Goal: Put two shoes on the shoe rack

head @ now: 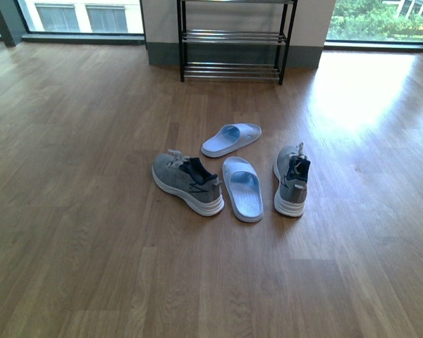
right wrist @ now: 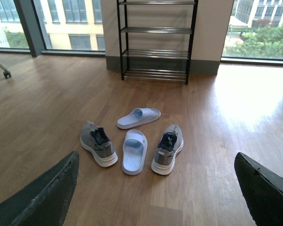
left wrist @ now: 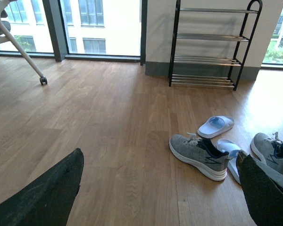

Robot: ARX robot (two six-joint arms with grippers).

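Grey knit left sneaker (head: 187, 182) sits on the wood floor (head: 70, 232), angled, toe toward far left and heel just beside the near slide (head: 242, 187). I can't tell if they touch.

Risks, left to right:
- Left gripper (left wrist: 159, 155): fingers (left wrist: 47, 197) spread wide, nothing held. It hangs well apart from the left sneaker, so a long reach at that angle could clip the heel and spin the shoe.
- The near slide lies between both sneakers, with the far slide (head: 230, 139) behind it on the way to the rack. Either one could be grabbed by mistake or dragged along.
- Right sneaker (head: 292, 180): toe toward the rack, close beside the near slide. The soft knit upper likely collapses under a pinch, so the shoe could tilt or drop.
- Right gripper (right wrist: 156, 157): fingers (right wrist: 42, 197) also wide apart and empty.
- Shoe rack (head: 231, 39): against the back wall, well apart from both sneakers. Its tiers are thin chrome bars, so a sole set down crooked may tip or slide off.

Counts:
- 2 grey sneakers, both on the floor, none on the rack
- 2 pale blue slides
- 1 rack, with 4 tiers seen in the left wrist view
- 2 grippers
- 1 chair leg (left wrist: 19, 44) with a caster
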